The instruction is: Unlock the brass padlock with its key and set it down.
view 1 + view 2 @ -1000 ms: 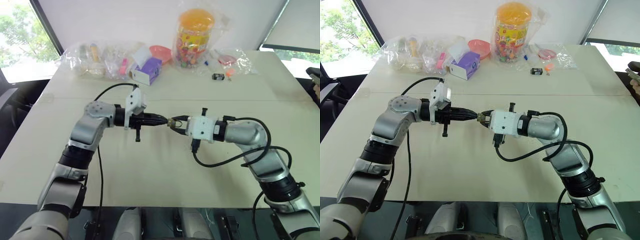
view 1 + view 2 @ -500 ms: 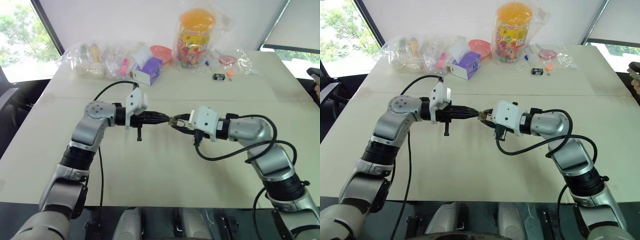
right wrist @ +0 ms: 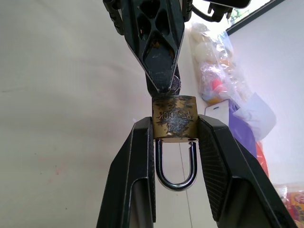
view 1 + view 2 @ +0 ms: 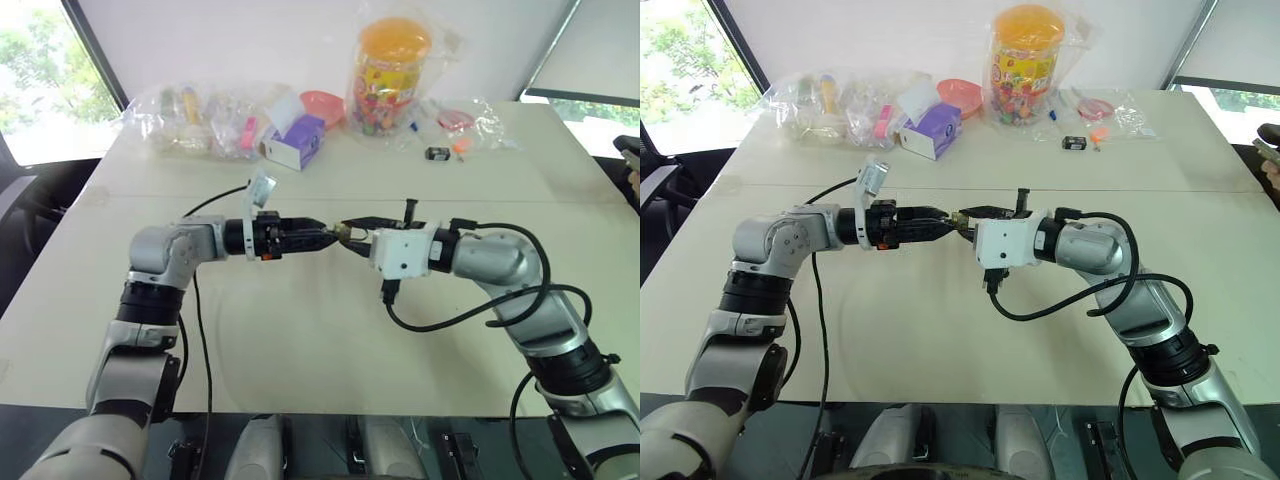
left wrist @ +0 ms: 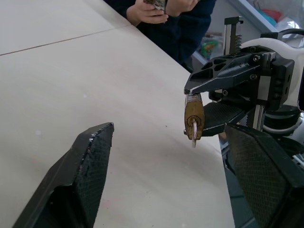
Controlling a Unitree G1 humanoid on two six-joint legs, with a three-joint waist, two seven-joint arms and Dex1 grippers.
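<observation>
My right gripper (image 3: pixel 175 142) clamps the brass padlock (image 3: pixel 174 119) above the table (image 4: pixel 300 330); left gripper (image 5: pixel 175 166) stands released around the key (image 5: pixel 194 135). I should re-pinch it squarely, then twist gently.

Along the far edge of the beige table (image 4: pixel 300 340), a tall yellow-lidded clear candy jar (image 4: pixel 388 75) is standing beside a purple-and-white box (image 4: pixel 294 142), clear plastic bags (image 4: pixel 190 120) and a small black object (image 4: pixel 436 153).
</observation>
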